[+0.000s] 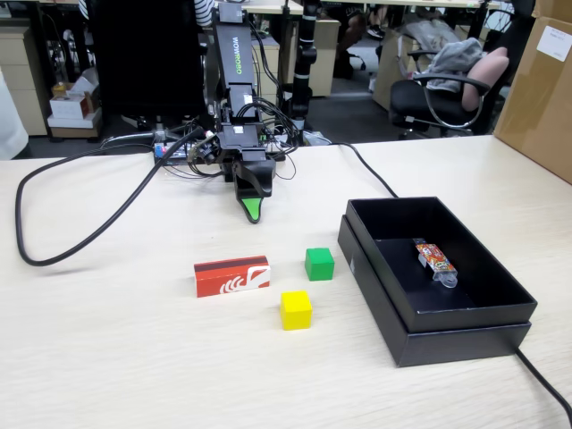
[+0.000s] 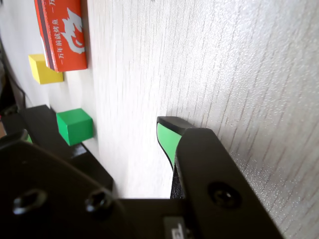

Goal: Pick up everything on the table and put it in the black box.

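- Claw (image 2: 149, 149): wrist view shows both green tips; the second jaw is blurred.
- Red-orange packet (image 2: 62, 32), ahead of the claw: cropped by the top edge.

1. Arm (image 1: 234, 80): one black arm, seen in the fixed view at the far side of the table, upper link rising out of the top of the picture, forearm folded down toward the tabletop.
2. Wrist: pitched downward, cables bundled around the joints.
3. Gripper (image 1: 254, 211): green-tipped, pointing down, tip just above or at the surface; contact cannot be confirmed.
4. Jaws: the wrist view shows one green-faced fingertip (image 2: 167, 137) clearly; the second is partly seen at the left, well apart from it, so the jaws are open.
5. Nothing is seen held.
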`<action>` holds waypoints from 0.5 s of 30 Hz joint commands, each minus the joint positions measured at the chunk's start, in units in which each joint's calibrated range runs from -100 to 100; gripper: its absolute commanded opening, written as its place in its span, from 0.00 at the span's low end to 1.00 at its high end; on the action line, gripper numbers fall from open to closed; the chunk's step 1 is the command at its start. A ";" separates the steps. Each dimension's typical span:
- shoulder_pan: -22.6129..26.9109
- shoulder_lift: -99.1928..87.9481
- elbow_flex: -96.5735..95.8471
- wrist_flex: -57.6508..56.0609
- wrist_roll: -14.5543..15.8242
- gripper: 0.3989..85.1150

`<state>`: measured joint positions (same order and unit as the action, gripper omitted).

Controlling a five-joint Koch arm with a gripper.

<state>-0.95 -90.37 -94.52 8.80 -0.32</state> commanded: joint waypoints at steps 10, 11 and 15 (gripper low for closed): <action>0.05 0.13 -0.86 -1.07 -0.05 0.57; 0.00 0.13 -0.86 -1.07 0.00 0.56; 0.00 0.13 -0.77 -1.07 0.15 0.56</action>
<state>-1.05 -90.37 -94.52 8.80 -0.32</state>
